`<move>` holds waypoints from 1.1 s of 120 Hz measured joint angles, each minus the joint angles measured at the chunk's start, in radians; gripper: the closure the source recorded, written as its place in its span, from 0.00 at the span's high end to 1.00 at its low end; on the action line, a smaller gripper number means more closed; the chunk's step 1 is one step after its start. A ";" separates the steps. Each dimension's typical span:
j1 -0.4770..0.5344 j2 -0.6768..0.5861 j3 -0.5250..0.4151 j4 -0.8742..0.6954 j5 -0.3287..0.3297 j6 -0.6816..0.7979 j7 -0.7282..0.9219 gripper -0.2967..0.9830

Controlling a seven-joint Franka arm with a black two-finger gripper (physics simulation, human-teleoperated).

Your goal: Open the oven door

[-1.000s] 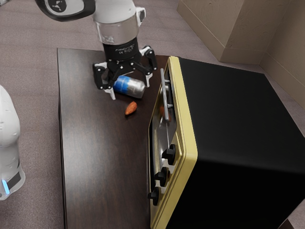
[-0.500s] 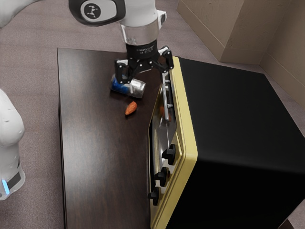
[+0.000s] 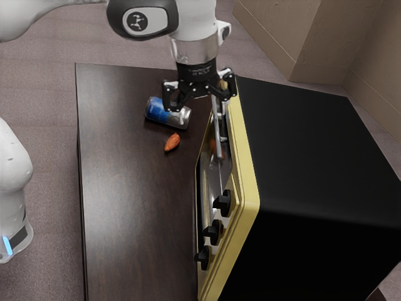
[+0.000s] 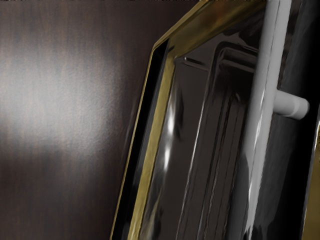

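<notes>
Dark wood tabletop (image 3: 138, 200) — blue-labelled can (image 3: 158, 111), claw (image 3: 199, 103) wide near the oven handle (image 3: 218, 137) — black collar (image 3: 196, 70) print illegible.

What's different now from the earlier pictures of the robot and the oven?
My gripper has moved toward the exterior view's right, away from above the can and up to the oven handle. It is open, with nothing taken hold of or let go. The can, the orange item and the handle stayed put.
</notes>
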State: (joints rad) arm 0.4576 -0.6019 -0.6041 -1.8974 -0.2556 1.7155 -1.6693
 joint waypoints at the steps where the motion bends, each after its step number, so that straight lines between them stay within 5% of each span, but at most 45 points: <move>1: 0.001 0.000 0.000 0.000 0.000 0.001 0.001 0.77; 92: 0.005 -0.008 0.000 -0.119 -0.032 0.060 0.064 0.76; 132: 0.020 -0.174 -0.001 -0.237 -0.097 0.076 0.074 0.76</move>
State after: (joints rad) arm 0.4771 -0.7759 -0.6053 -2.1340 -0.3530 1.7911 -1.5951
